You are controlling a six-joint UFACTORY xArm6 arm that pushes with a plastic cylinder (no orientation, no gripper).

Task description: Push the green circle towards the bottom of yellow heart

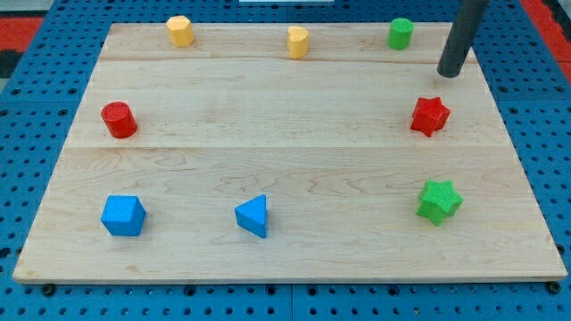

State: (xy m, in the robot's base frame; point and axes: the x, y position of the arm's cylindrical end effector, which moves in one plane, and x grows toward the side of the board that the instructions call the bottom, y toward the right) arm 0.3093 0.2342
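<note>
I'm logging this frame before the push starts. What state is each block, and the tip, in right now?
green circle: upright, top right, untouched.
yellow heart: upright, top centre.
yellow hexagon: upright, top left.
red cylinder: upright, left edge.
red star: flat, right side.
green star: flat, lower right.
blue cube: lower left.
blue triangle: bottom centre.
my tip: right of the green circle, apart.

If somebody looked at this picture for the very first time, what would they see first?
Probably the dark rod coming down at the view's top right, my tip resting on the board just right of and below the green circle. Next, the bright blocks ringing the wooden board: the yellow heart at the top middle, a red star and green star down the right side.
</note>
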